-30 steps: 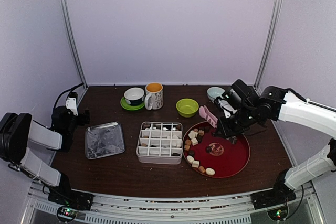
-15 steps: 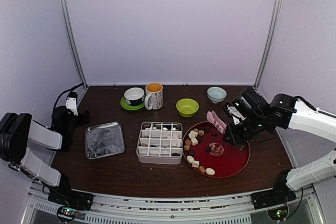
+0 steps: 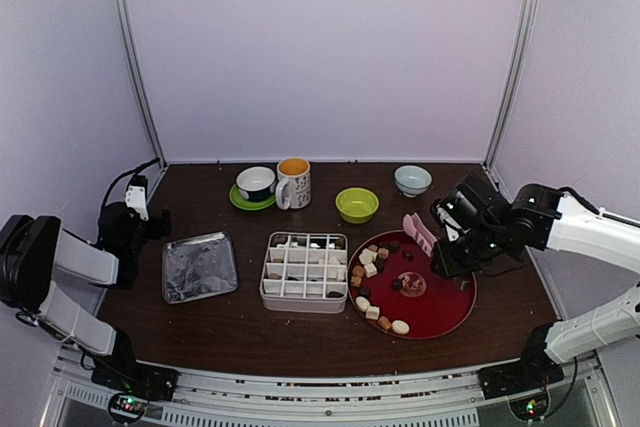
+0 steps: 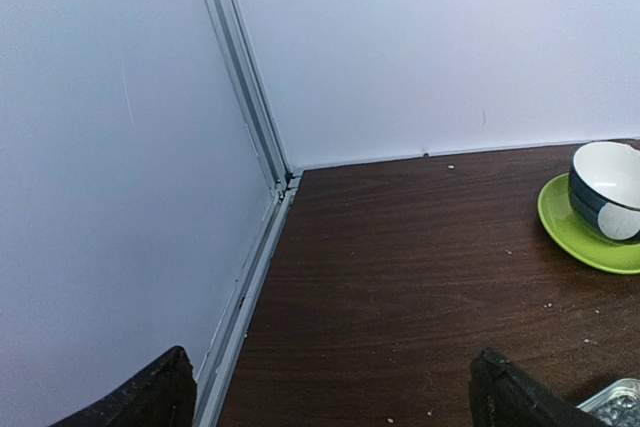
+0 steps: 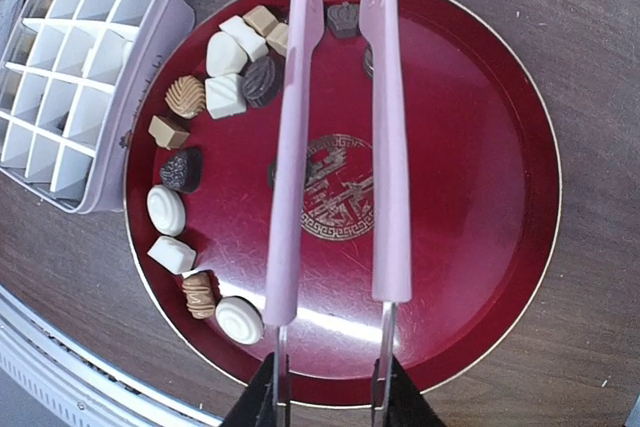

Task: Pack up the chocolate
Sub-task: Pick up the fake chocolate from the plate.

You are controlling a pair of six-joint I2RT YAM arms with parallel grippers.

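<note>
right jaws closed on handle end of pink tongs [image 5: 292, 147]. tong blades apart, nothing between them, reaching forward from jaws over red tray [image 5: 470, 197]. chocolate [image 5: 225, 87]: loose pieces in arc along tray edge, ahead-left of jaws, left of blades. one dark piece partly hidden under left blade near tray centre. divided tin [image 5: 158, 47] farther left of jaws, touching tray rim. left jaws wide open, holding nothing, above bare counter [image 4: 400, 267]. cup [image 4: 605, 187] on green saucer [image 4: 575, 237] ahead-right of them.

Pale lilac walls [image 3: 320, 47] (metal posts [image 3: 135, 57] at corners) enclose a dark wooden table [image 3: 250, 322].
</note>
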